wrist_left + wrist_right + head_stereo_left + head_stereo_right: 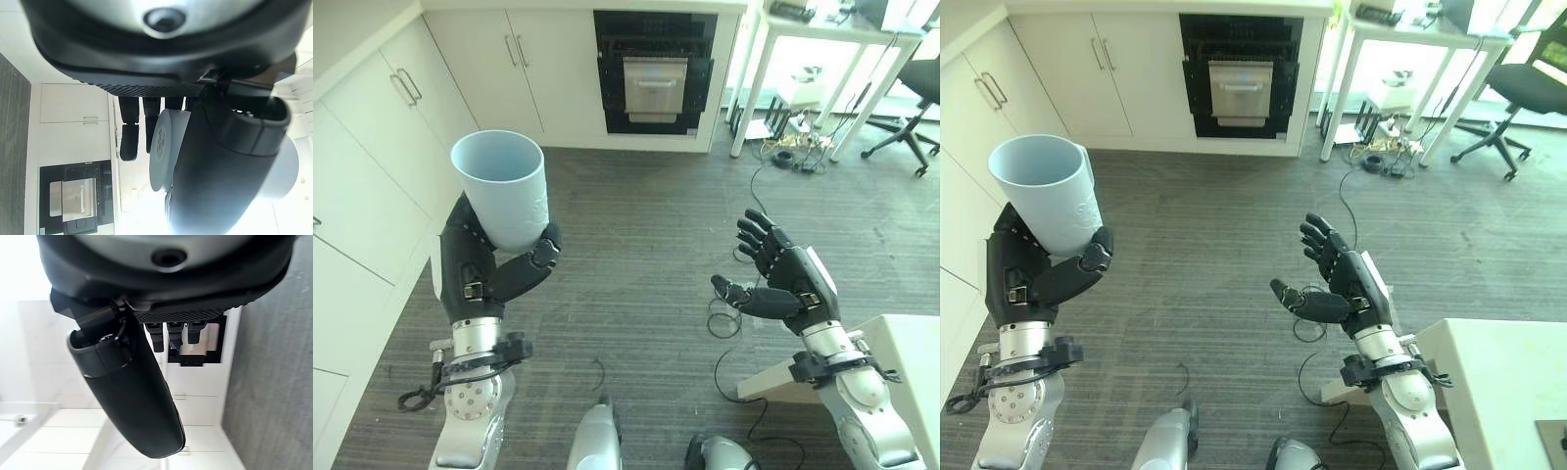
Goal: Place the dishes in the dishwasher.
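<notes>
A pale blue cup [504, 188] stands upright in my left hand [475, 262], held up over the floor at the left; thumb and fingers curl round its lower part. In the left wrist view the cup [164, 147] shows past the thumb [220, 171]. My right hand [781, 276] hangs at the right with fingers spread and nothing in it; its thumb [127, 391] stands out straight in the right wrist view. The dishwasher [654, 70] stands open in the far cabinet front, a grey rack visible inside.
White cabinets [372, 147] run along the left wall and the back. A white table [822, 39] with cables beneath and an office chair [915, 108] stand at the far right. A white counter corner [911, 362] sits near my right arm. Grey wood floor [646, 215] lies between.
</notes>
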